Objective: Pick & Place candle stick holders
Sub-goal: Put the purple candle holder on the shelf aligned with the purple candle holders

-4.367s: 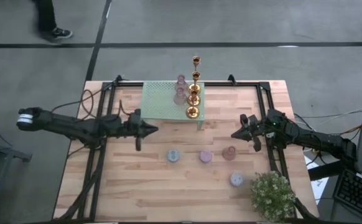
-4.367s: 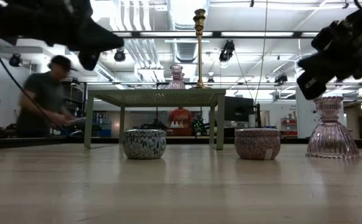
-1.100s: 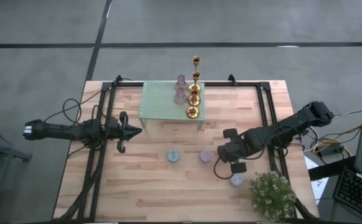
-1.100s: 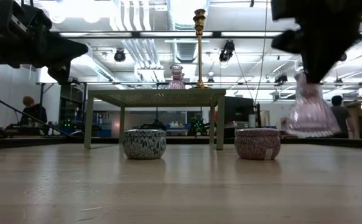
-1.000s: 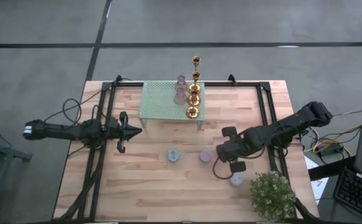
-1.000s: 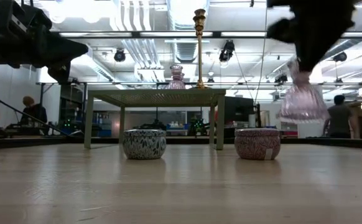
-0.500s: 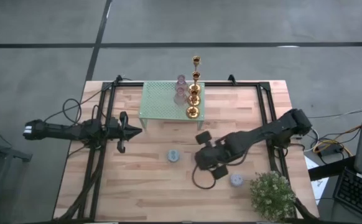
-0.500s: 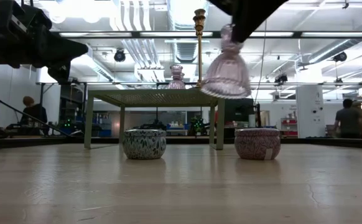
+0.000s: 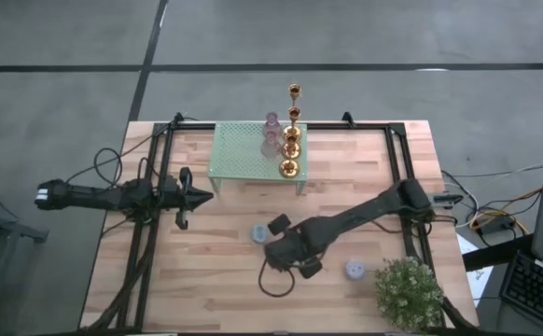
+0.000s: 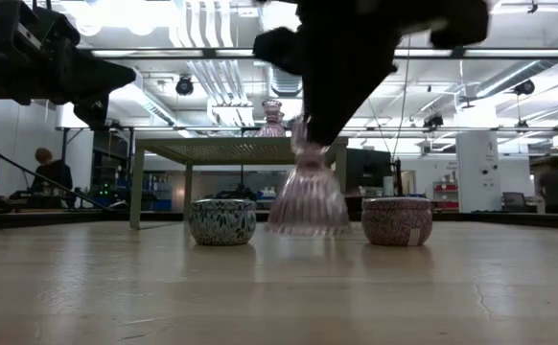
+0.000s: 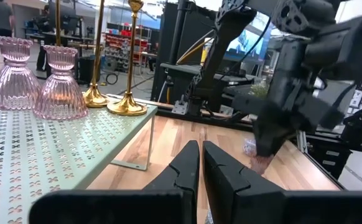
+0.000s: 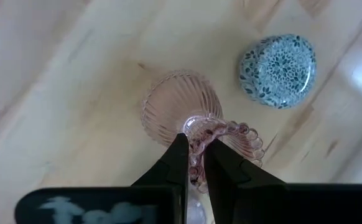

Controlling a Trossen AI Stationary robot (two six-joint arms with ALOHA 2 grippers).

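1. Left hand (image 9: 197, 195) waits over the left part of the bench (image 9: 160, 280), beside the mint-green rack (image 9: 243, 154); fingers pressed together, holding nothing.
2. Rack carries two pink glass holders (image 11: 60, 84) and, along its right edge, the gold candlesticks (image 9: 291, 140).
3. Blue patterned holder (image 10: 221, 221) sits on the bench in front of the rack.
4. Right hand (image 12: 194, 163) is clenched on the beaded rim of a pink glass holder (image 10: 308, 192), upright, between the blue one and the pink patterned holder (image 10: 396, 221). Base is at or just above the bench top; contact cannot be told.
5. Another blue round holder (image 9: 355, 270) sits by the potted plant (image 9: 409, 291), far right.
6. Judgement: the place step. Next move calls for settling the base flat, then letting go and lifting straight up, so the rim is not dragged over.
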